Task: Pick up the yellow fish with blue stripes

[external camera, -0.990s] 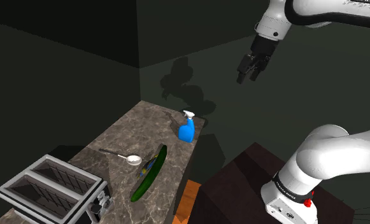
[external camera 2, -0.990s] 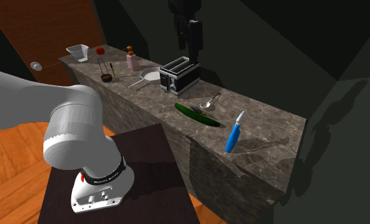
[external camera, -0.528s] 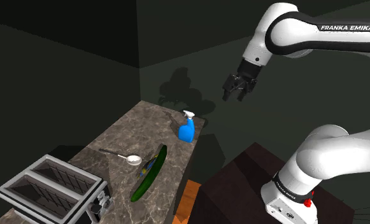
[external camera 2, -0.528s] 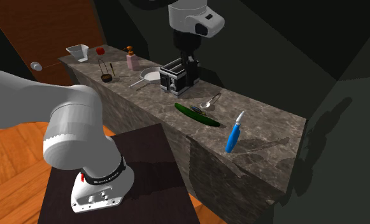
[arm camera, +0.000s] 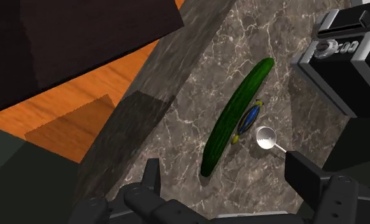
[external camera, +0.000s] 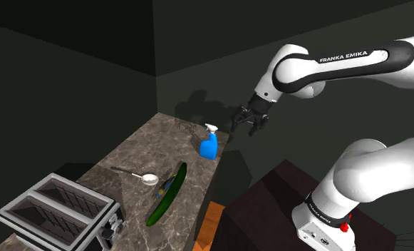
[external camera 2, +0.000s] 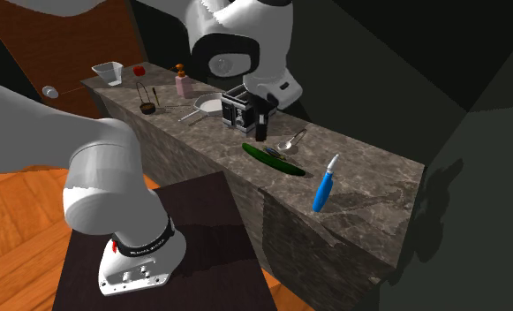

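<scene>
The fish is small, blue in the middle with yellow edges. It lies on the marble counter between a long green cucumber and a small round metal spoon, touching the cucumber's side. In the shoulder view the fish shows as a dark speck beside the cucumber. My gripper hangs open and empty in the air near the counter, higher than the blue spray bottle. In the wrist view my gripper has its fingers standing wide apart, well short of the fish.
A silver two-slot toaster stands past the cucumber on the counter. In the second exterior view a pan, a soap bottle and a measuring cup stand beyond the toaster. Wooden floor lies beside the counter's edge.
The arm has swung down and toward the shoulder view's left, bringing the gripper from high up to near the counter. The fingers stay open and nothing on the counter has moved.
</scene>
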